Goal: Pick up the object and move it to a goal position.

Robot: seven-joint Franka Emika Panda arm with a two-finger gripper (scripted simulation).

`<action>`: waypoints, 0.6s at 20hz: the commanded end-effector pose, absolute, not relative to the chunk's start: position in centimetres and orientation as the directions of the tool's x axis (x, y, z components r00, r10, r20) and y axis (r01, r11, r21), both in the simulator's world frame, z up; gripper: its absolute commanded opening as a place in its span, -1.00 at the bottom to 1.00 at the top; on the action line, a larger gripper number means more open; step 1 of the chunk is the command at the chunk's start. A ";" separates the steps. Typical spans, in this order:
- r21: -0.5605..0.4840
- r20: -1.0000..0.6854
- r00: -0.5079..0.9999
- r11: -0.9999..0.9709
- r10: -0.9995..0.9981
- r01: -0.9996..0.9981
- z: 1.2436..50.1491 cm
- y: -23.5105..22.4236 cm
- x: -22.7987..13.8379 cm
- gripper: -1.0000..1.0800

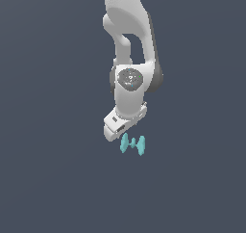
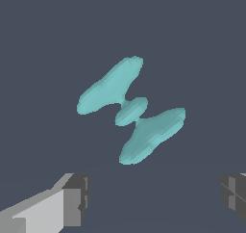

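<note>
The object [image 1: 132, 144] is a small teal dumbbell-like piece with two flared disc ends joined by a short bar. It lies on the dark grey surface. My white gripper [image 1: 124, 131] hangs right above it, slightly toward the exterior view's left. In the wrist view the object [image 2: 131, 110] lies in the middle, beyond the gripper [image 2: 153, 198]. The two grey fingertips [image 2: 74, 198] stand wide apart and hold nothing. The gripper is open. I cannot tell from the exterior view how far the fingertips are from the object.
The white arm [image 1: 127, 39] comes down from the top of the exterior view. A flat dark grey surface [image 1: 48, 179] fills the rest of both views.
</note>
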State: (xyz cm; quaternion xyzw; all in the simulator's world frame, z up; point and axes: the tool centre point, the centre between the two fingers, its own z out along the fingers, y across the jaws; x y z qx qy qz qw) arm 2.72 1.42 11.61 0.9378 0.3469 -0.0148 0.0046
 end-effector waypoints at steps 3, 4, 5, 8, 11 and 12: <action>-0.004 -0.027 0.659 -0.660 0.751 0.752 10.8 2.1 3.3 0.92; -0.004 -0.026 0.636 -0.636 0.771 0.772 10.7 2.3 3.4 0.92; -0.005 -0.025 0.612 -0.612 0.791 0.791 10.5 2.4 3.5 0.92; -0.005 -0.022 0.536 -0.536 0.844 0.844 10.0 2.9 3.8 0.92; -0.006 -0.017 0.456 -0.456 0.890 0.890 9.5 3.3 4.1 0.92; -0.005 -0.016 0.429 -0.429 0.903 0.903 9.4 3.5 4.3 0.92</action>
